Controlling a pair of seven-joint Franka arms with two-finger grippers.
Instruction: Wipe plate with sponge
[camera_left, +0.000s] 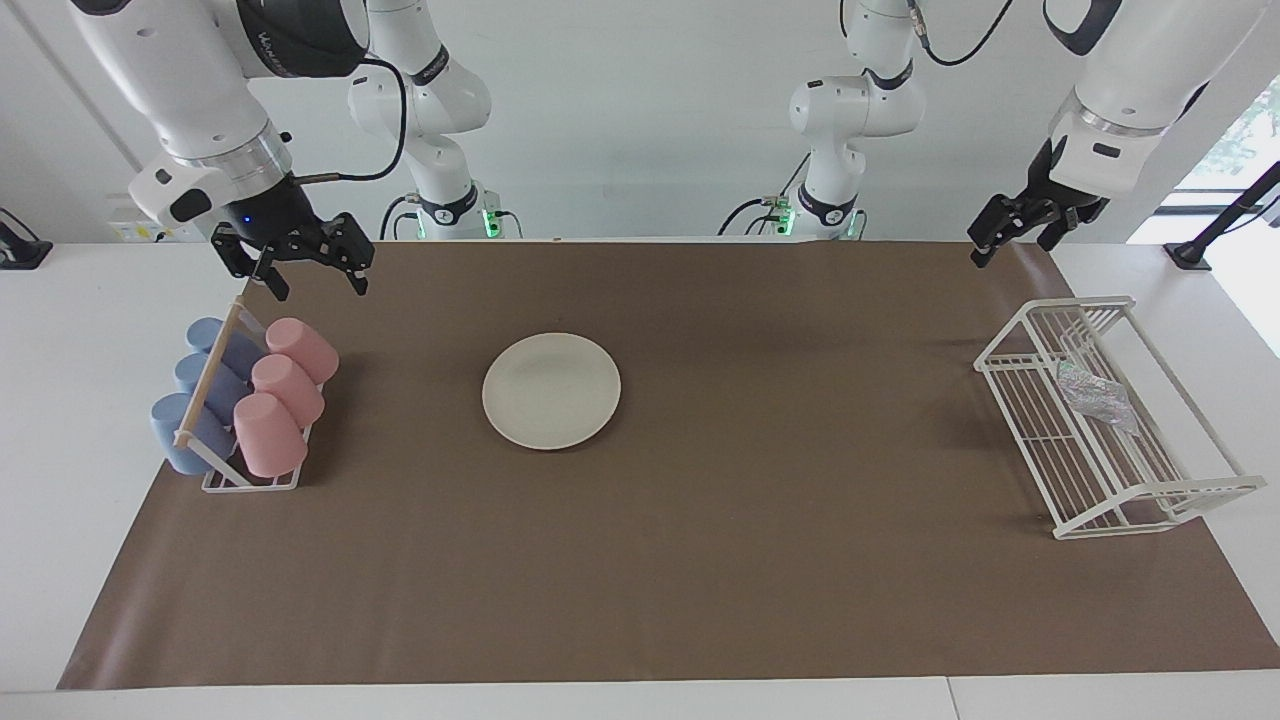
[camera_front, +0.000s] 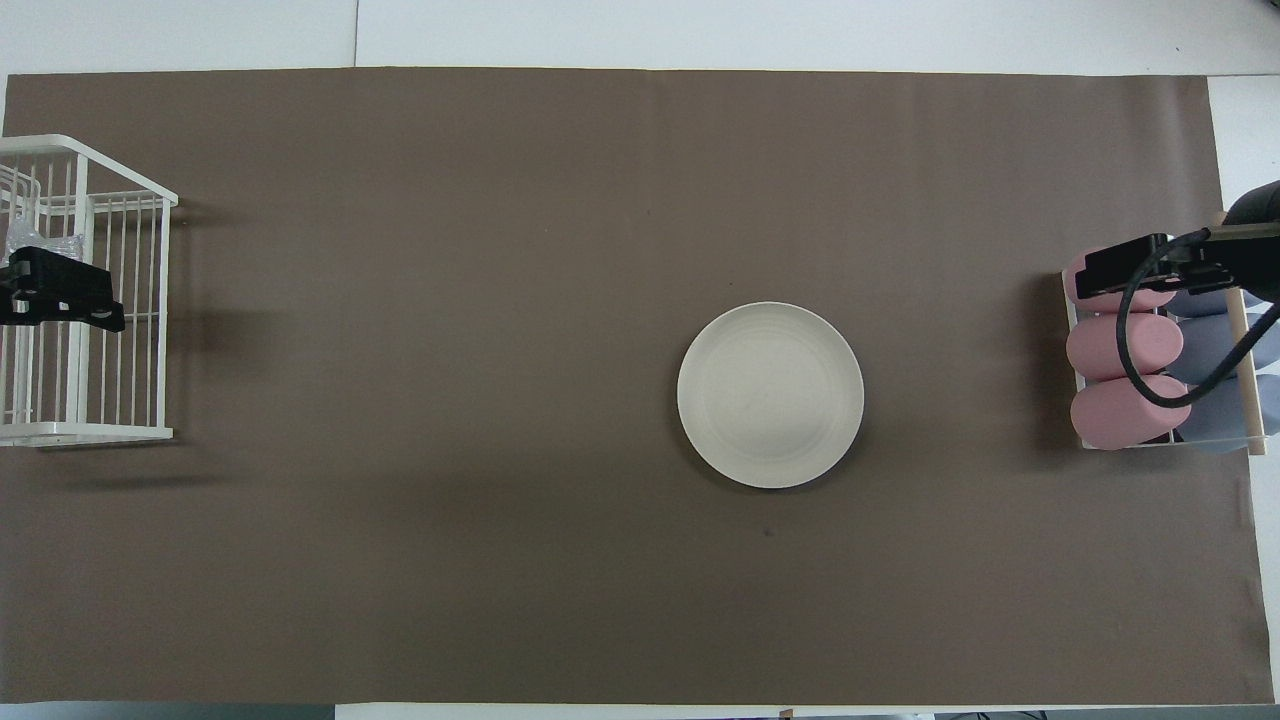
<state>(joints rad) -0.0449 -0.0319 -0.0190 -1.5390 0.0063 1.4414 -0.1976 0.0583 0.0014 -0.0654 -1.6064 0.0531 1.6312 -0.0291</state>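
Note:
The cream-white plate (camera_left: 551, 390) lies flat on the brown mat, toward the right arm's end of the table; it also shows in the overhead view (camera_front: 770, 395). The silvery wrinkly sponge (camera_left: 1095, 395) lies in the white wire rack (camera_left: 1100, 480) at the left arm's end; in the overhead view the sponge (camera_front: 28, 238) is partly covered by my left gripper (camera_front: 60, 300). My left gripper (camera_left: 1012, 243) is raised over the wire rack, open and empty. My right gripper (camera_left: 316, 283) is raised over the cup holder, open and empty. Both are apart from the plate.
A small white holder (camera_left: 250, 482) with three pink cups (camera_left: 285, 390) and three blue cups (camera_left: 200, 400) lying on their sides stands at the right arm's end of the table. The brown mat (camera_left: 700, 560) covers most of the table.

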